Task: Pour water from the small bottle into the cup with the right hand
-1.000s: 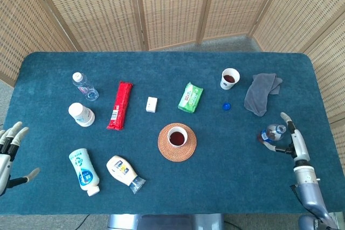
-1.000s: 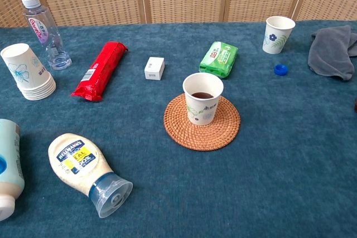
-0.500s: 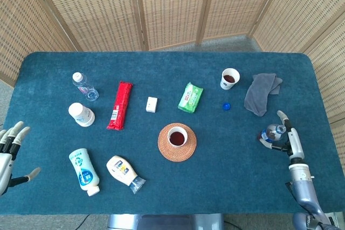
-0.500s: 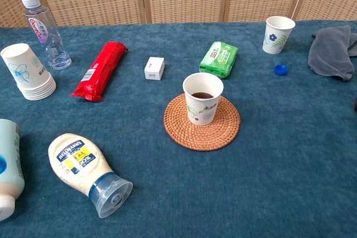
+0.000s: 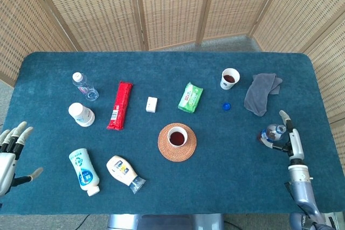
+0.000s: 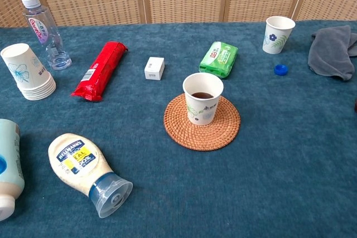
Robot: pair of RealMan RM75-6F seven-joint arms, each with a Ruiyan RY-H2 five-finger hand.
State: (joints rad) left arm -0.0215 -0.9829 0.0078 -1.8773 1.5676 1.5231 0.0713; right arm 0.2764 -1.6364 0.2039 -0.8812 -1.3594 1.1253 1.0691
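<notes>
Your right hand (image 5: 287, 136) sits at the table's (image 5: 226, 187) four o'clock edge, its fingers wrapped around the small bottle (image 5: 271, 133), which stands uncapped. Your left hand (image 5: 11, 149) hangs off the eight o'clock edge with fingers spread wide, holding nothing. At the centre, the cup (image 5: 177, 136) stands upright on a woven coaster (image 5: 177, 151), dark liquid inside. Toward two o'clock lies a blue cap (image 5: 227, 105), with a second paper cup (image 5: 229, 78) and grey cloth (image 5: 261, 93) beyond.

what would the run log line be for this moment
phase: grasp | right hand: fingers around small bottle, bottle on table | left hand: open, idle | cup: on coaster, dark liquid inside
</notes>
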